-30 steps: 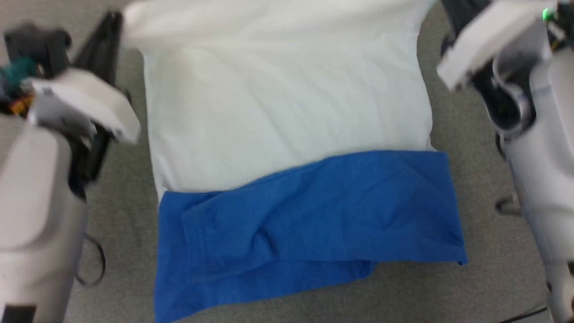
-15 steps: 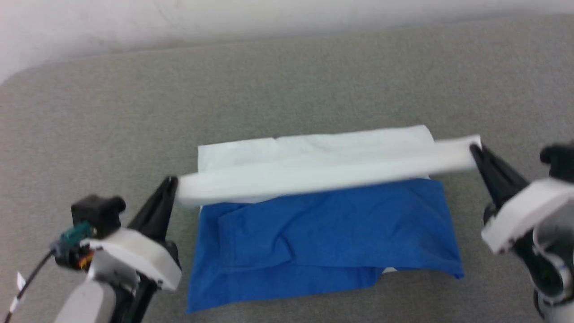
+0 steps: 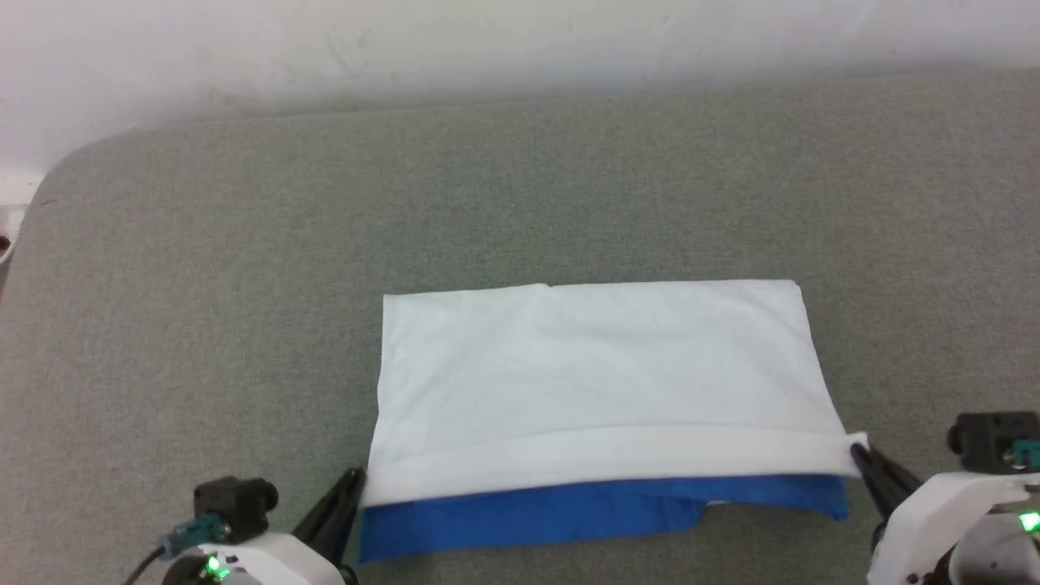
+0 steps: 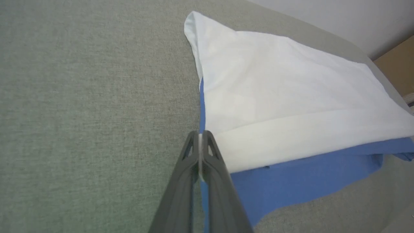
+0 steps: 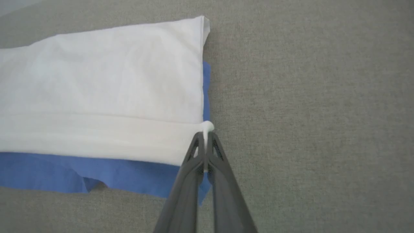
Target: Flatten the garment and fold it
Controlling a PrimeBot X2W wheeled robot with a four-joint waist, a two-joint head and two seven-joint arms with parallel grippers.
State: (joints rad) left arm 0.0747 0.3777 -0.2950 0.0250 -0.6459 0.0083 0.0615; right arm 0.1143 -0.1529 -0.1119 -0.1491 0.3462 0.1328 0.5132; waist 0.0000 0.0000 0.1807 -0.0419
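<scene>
The garment (image 3: 593, 382) lies folded on the grey surface, its white body doubled over toward me and a strip of blue fabric (image 3: 569, 512) showing along the near edge. My left gripper (image 3: 355, 481) is shut on the white hem's near-left corner; the left wrist view shows the garment (image 4: 275, 97) with white cloth pinched between that gripper's (image 4: 200, 137) fingers. My right gripper (image 3: 857, 451) is shut on the hem's near-right corner. In the right wrist view the garment (image 5: 106, 81) spreads to the left, and a white tip sticks out past that gripper (image 5: 205, 136).
The grey fabric surface (image 3: 244, 268) stretches wide on all sides of the garment, with a rounded far-left corner. A pale wall (image 3: 487, 41) runs along its far edge. A tan panel (image 4: 396, 64) stands beyond the surface in the left wrist view.
Both grippers have carried the white hem toward me over the blue part, so the white layer now covers most of it. The head camera has tilted up and shows more of the surface.
</scene>
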